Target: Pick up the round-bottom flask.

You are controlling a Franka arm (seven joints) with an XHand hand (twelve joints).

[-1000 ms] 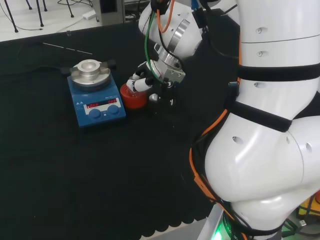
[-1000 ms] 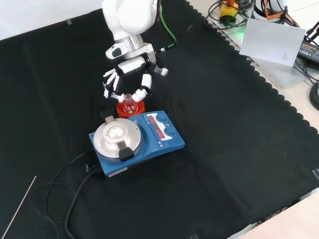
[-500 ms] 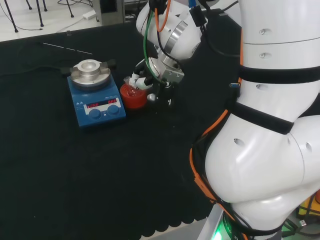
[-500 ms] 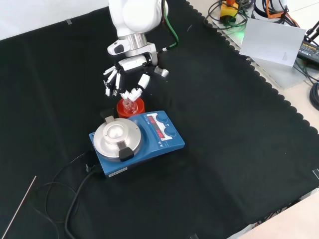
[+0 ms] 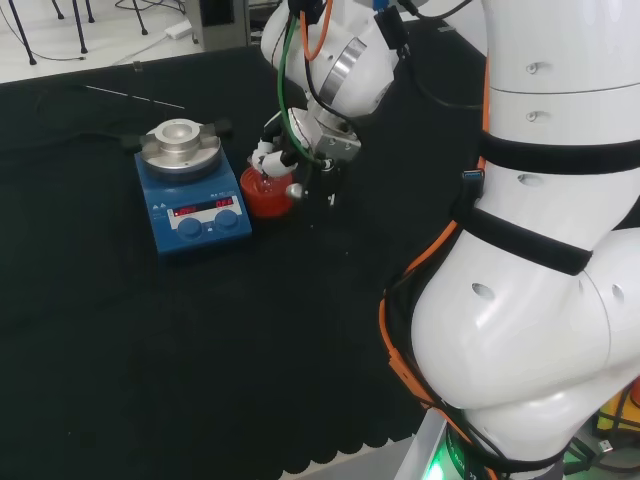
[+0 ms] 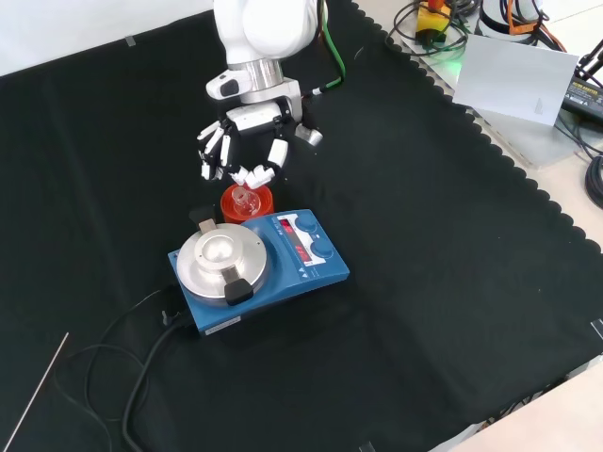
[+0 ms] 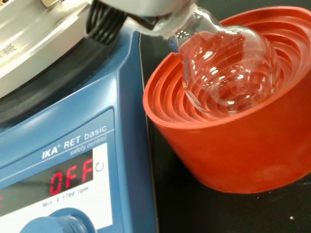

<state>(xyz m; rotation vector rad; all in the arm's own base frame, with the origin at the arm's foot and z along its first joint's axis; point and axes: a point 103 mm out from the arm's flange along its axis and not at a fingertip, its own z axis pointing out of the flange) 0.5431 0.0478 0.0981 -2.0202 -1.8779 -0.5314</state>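
The round-bottom flask (image 7: 228,68) is clear glass. Its bulb lies tilted in the red ribbed stand (image 7: 243,145), with the neck running up under a white fingertip (image 7: 155,12). In the front view the hand (image 6: 243,151) comes down from above the stand (image 6: 247,205), and its fingertips (image 6: 254,174) curl in and meet just above the flask's neck (image 6: 246,196). In the head view the hand (image 5: 290,150) sits just right of and above the flask (image 5: 262,180) and stand (image 5: 266,198). The bulb rests low inside the stand's rings.
A blue stirrer plate (image 6: 283,264) with a round silver top (image 5: 180,143) stands right against the stand; its display shows in the wrist view (image 7: 58,160). Its black cable (image 6: 141,377) trails over the cloth. A thin rod (image 5: 135,97) lies far off.
The fingers, spread on both sides of the flask a second ago, have curled in together above its neck. The hand has risen slightly and shifted a little.
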